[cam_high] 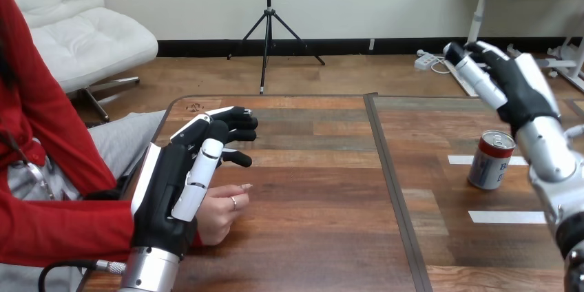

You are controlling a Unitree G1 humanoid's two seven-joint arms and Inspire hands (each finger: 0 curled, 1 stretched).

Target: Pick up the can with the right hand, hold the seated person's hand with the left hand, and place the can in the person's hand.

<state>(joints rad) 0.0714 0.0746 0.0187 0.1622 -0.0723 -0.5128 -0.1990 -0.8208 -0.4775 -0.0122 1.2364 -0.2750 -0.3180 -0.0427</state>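
Left hand, right hand, one can

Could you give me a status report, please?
Left hand half open, over the person's hand, no grip. Right hand open, raised near the can. Can upright on table. Nothing in between.

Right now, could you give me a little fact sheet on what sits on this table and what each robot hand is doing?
can: upright on the right part of the table, beside white tape strips
right hand: raised above the can, apart from it, fingers relaxed, holding nothing
left hand: fingers half bent, lying over the person's hand, not curled round it
person's hand: at the table's left edge, loosely curled, empty
progress: can not yet picked up
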